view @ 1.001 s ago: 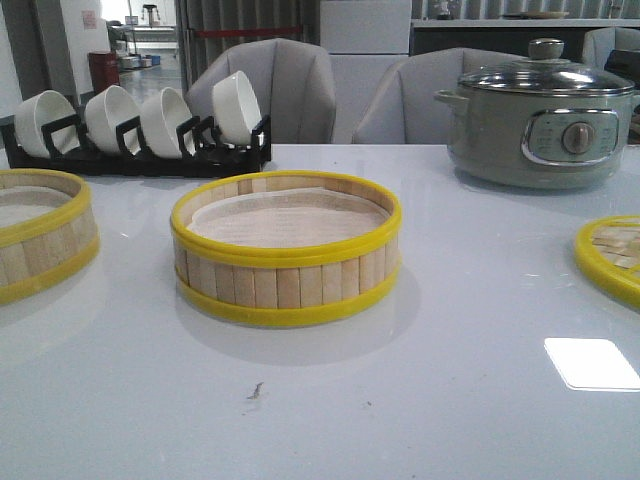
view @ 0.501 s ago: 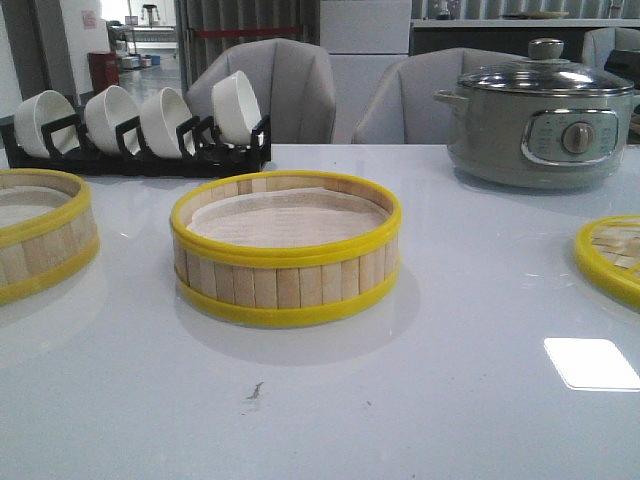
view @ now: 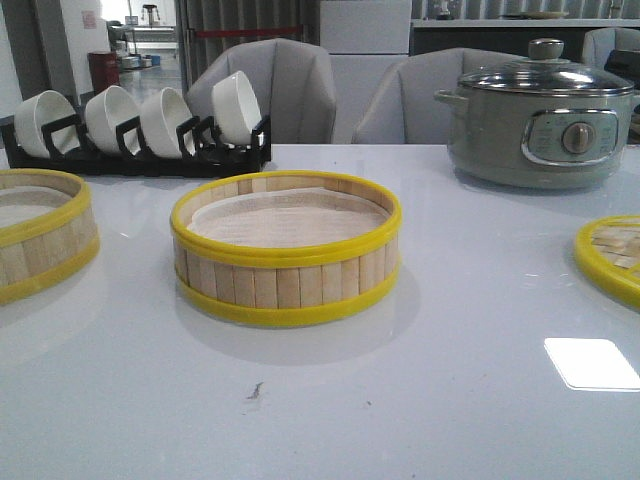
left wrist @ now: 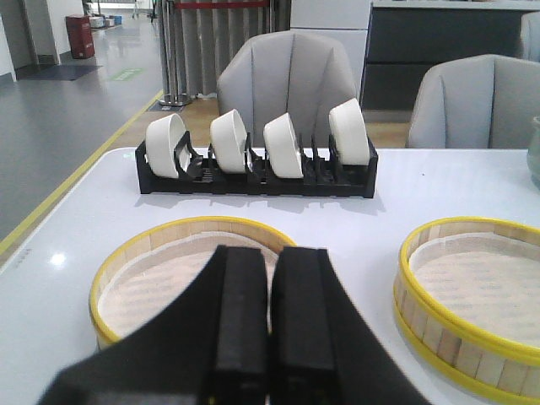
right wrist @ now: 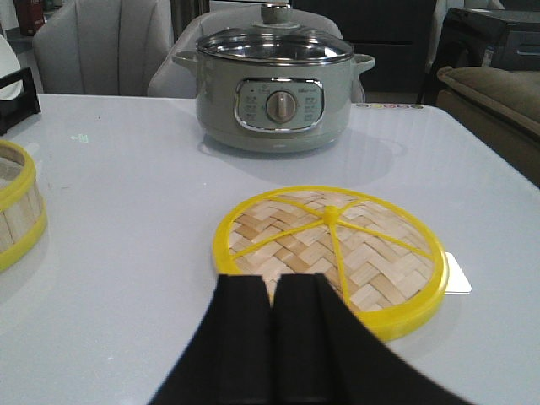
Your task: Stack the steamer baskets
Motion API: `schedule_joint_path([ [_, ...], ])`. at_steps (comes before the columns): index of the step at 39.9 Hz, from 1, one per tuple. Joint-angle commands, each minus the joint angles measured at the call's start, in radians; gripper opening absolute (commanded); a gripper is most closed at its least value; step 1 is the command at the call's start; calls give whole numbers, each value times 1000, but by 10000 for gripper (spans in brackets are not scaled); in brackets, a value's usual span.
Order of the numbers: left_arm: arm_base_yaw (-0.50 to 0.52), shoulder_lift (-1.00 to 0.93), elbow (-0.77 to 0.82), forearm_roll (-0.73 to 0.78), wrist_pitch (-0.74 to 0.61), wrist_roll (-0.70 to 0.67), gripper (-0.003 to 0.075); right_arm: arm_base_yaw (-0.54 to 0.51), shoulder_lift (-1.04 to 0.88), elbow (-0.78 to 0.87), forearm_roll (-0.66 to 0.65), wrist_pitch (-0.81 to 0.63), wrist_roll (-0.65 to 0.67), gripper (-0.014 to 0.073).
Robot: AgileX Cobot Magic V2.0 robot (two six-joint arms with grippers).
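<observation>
Baskets sit apart; lid lies flat; both claws closed.

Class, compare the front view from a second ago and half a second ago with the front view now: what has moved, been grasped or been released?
Nothing has visibly changed. The middle steamer basket, the left steamer basket, the lid, the bowl rack and the electric pot all sit where they were.
</observation>
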Motion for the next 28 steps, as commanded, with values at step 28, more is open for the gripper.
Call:
schedule_joint_path([
  [28,-18,496,-593,62,243,9,83,-7,-21,-16,-12,-91,0,55],
])
